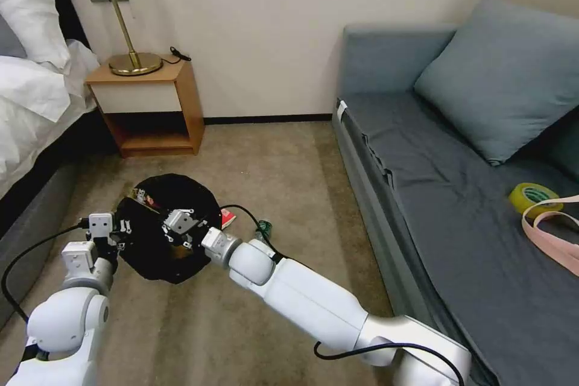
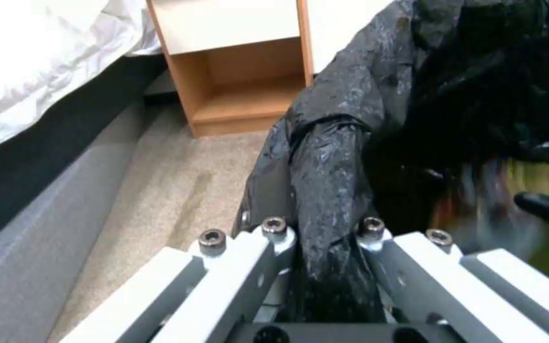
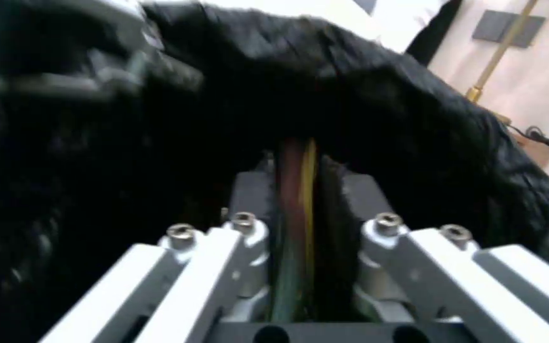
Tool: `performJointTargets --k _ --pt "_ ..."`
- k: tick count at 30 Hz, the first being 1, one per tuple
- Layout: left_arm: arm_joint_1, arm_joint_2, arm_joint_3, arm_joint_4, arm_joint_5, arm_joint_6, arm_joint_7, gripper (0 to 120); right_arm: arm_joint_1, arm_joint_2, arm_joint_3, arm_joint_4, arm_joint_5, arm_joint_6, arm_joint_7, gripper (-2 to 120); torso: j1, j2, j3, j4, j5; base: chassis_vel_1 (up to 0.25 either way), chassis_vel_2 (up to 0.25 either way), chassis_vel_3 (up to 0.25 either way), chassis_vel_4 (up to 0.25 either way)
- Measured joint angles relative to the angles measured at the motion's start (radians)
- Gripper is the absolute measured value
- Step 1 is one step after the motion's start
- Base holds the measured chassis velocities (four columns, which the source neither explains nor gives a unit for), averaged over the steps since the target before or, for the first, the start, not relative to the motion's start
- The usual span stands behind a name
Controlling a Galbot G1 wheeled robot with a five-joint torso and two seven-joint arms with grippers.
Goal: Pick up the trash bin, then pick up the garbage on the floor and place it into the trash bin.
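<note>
The trash bin, lined with a crinkly black bag, stands on the carpet. My left gripper is shut on its rim, with the bag pinched between the fingers. My right gripper reaches over the bin's mouth, opening to let go of a thin shiny snack wrapper, a piece of the garbage. The wrapper's free end shows over the dark opening. More garbage lies on the floor right of the bin: a red-and-white packet and a small clear bottle with a green label.
A wooden nightstand with a brass lamp stands behind the bin. The bed runs along the left and a grey sofa along the right, with a yellow tape roll on it. Open carpet lies between them.
</note>
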Motion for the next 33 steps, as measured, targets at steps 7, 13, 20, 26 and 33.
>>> performJointTargets --k 7,13,20,26,33 --pt "0.005 0.000 -0.005 -0.006 0.000 0.000 0.000 4 -0.028 -0.006 0.043 0.004 -0.032 0.003 0.002 48 0.000 0.000 0.000 0.0001 0.0001 0.000 0.000 0.000 0.000" --pt "0.008 0.016 -0.025 -0.006 -0.005 -0.002 -0.001 4 -0.054 -0.039 0.085 0.035 -0.053 -0.022 0.029 67 0.000 0.000 0.000 0.0000 0.0003 0.000 0.000 0.000 0.000" --pt "0.019 0.028 -0.050 0.019 -0.013 -0.011 -0.027 4 -0.095 -0.077 0.149 0.008 -0.066 -0.060 0.086 93 0.000 0.000 0.000 -0.0001 0.0003 0.000 0.000 0.000 0.000" --pt "0.042 0.037 -0.077 0.008 -0.032 0.070 -0.064 4 -0.131 -0.080 0.228 -0.156 -0.109 -0.068 0.097 100 0.000 0.000 0.000 0.0000 0.0002 0.000 0.000 0.000 0.000" --pt "0.062 0.029 -0.094 0.000 -0.017 0.077 -0.076 4 -0.151 -0.080 0.267 -0.187 -0.116 -0.069 0.080 100 0.000 0.000 0.000 0.0002 0.0003 0.000 0.000 0.000 0.000"
